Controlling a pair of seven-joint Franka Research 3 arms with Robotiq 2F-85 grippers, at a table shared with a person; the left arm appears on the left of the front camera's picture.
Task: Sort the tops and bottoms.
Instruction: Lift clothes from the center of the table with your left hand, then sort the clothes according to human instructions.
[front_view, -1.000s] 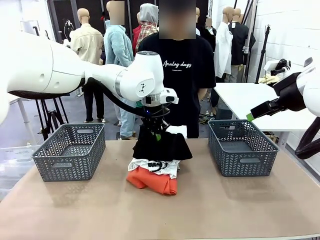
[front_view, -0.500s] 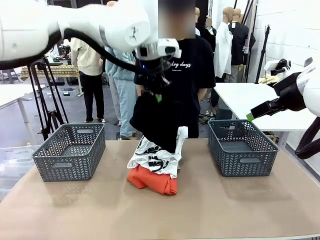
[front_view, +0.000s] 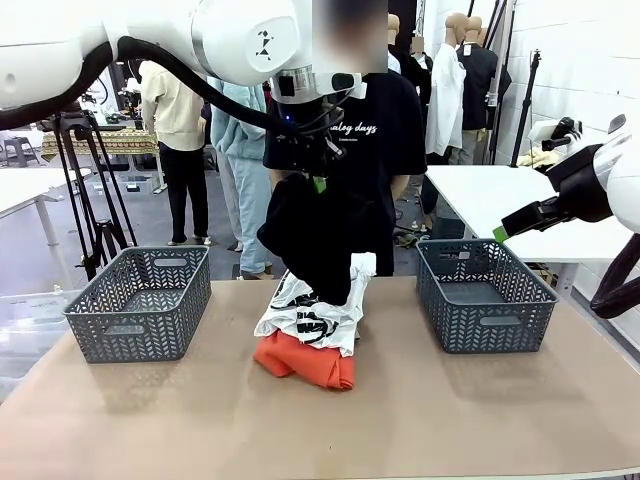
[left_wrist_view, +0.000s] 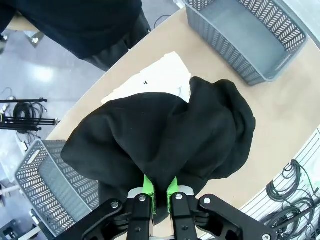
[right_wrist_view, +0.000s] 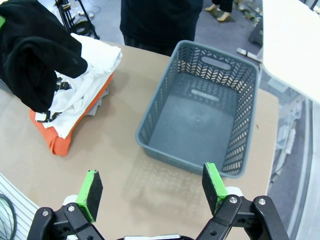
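My left gripper (front_view: 310, 172) is shut on a black garment (front_view: 316, 235) that hangs high above the pile at the table's middle. In the left wrist view the green fingertips (left_wrist_view: 148, 186) pinch the bunched black cloth (left_wrist_view: 160, 130). Below it lies the white tee with black print (front_view: 308, 316) on top of the bright orange top (front_view: 305, 362). The light grey top is hidden. My right gripper (right_wrist_view: 152, 182) is open and holds nothing, up beside the right basket (right_wrist_view: 200, 115); from there the pile (right_wrist_view: 82, 80) shows at the left.
A grey basket (front_view: 140, 300) stands at the table's left and another grey basket (front_view: 485, 295) at its right, both with nothing inside. A person in a black T-shirt (front_view: 385, 150) stands at the far edge behind the pile. A white table (front_view: 500, 190) is at the back right.
My left gripper has risen from the pile with the black garment, which now hangs free. More of the white tee is now uncovered. The right arm has not moved.
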